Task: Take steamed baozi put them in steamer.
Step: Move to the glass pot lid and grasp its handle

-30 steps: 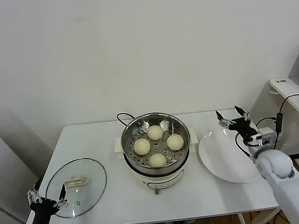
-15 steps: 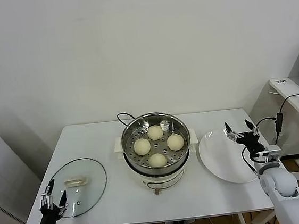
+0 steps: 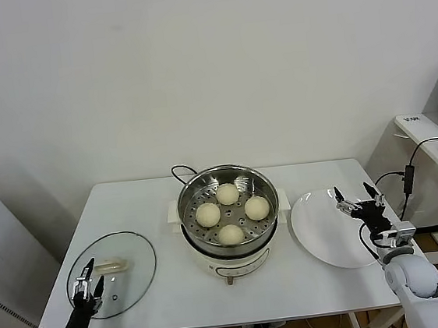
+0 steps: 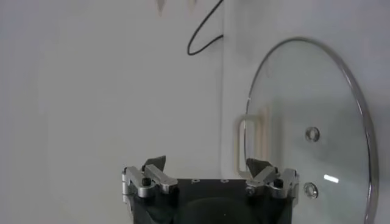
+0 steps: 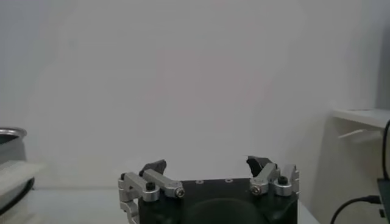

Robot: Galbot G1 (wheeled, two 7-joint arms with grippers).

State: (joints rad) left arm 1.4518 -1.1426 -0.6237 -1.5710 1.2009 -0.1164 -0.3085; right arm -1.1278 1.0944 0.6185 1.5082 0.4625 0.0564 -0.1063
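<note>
The steel steamer (image 3: 262, 186) stands mid-table on its cream base. Several pale round baozi lie on its perforated tray, among them one at the back (image 3: 227, 194) and one at the front (image 3: 230, 234). My left gripper (image 3: 85, 288) hovers at the table's front left, over the near rim of the glass lid, and it is open and holds nothing (image 4: 207, 164). My right gripper (image 3: 359, 200) hangs over the right side of the white plate, also open and holding nothing (image 5: 207, 164). Both grippers are well away from the steamer.
A glass lid (image 3: 127, 260) with a cream handle (image 4: 253, 143) lies flat at the left. A bare white plate (image 3: 328, 231) sits right of the steamer. A black cord (image 3: 179, 170) loops behind the pot. A white side shelf (image 3: 436, 141) stands beyond the table's right edge.
The left gripper has come lower and turned over the lid's near rim. The right gripper has drawn back from the plate's far edge toward its right side.
</note>
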